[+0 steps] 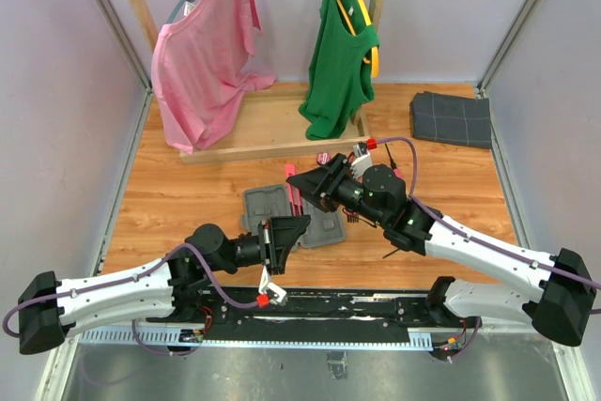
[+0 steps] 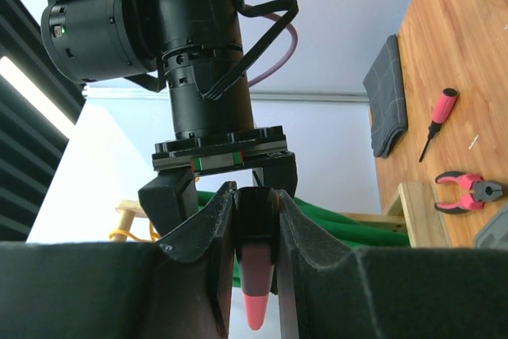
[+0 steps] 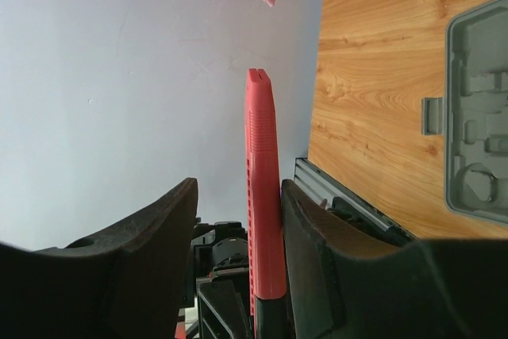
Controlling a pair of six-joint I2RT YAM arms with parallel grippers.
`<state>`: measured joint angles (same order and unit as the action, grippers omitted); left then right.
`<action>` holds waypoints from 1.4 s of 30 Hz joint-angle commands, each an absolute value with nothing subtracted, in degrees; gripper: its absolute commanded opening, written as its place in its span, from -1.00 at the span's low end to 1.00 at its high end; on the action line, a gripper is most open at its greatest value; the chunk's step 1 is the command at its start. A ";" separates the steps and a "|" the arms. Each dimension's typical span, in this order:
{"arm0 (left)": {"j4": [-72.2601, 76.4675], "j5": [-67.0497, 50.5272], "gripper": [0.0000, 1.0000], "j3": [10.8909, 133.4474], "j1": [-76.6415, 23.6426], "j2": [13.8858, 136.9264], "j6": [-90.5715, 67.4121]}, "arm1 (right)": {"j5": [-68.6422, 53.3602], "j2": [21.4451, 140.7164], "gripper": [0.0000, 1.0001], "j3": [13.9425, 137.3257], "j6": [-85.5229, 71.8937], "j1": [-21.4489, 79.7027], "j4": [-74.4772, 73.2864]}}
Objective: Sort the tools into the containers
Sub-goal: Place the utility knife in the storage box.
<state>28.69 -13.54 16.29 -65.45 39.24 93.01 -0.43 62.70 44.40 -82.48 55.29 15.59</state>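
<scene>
A long pink tool with a black end (image 1: 296, 198) hangs above the open grey tool case (image 1: 258, 206), and my left gripper (image 1: 293, 228) is shut on its black end. In the left wrist view the tool (image 2: 255, 291) is seen end-on, pinched between both fingers of that gripper (image 2: 254, 193). My right gripper (image 1: 293, 177) faces it from the far side. In the right wrist view the pink tool (image 3: 262, 196) stands between the fingers of the right gripper (image 3: 240, 188). It touches the right finger (image 3: 305, 220), and a gap remains on the left side. Part of the case (image 3: 476, 117) lies beyond.
Pink-handled pliers (image 2: 468, 192) and a screwdriver (image 2: 436, 121) lie on the wooden table to the right of the case. A folded dark grey cloth (image 1: 451, 117) sits at the back right. A wooden rack at the back carries a pink shirt (image 1: 202, 53) and a green top (image 1: 340, 53).
</scene>
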 commanded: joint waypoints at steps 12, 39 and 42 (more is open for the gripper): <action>31.32 -14.08 -0.99 17.55 -66.19 37.03 92.36 | -6.21 64.71 -0.45 44.76 -78.97 54.85 20.52; 31.37 -17.15 0.33 16.33 -66.62 33.52 81.70 | 8.08 56.69 -0.99 44.29 -74.17 54.84 13.16; 31.38 -17.33 0.33 16.24 -66.62 33.35 80.58 | 12.57 54.60 -0.99 43.59 -73.69 54.76 10.84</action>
<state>29.50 -16.14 16.29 -66.08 34.11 83.11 5.21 57.63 43.62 -75.72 55.29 14.13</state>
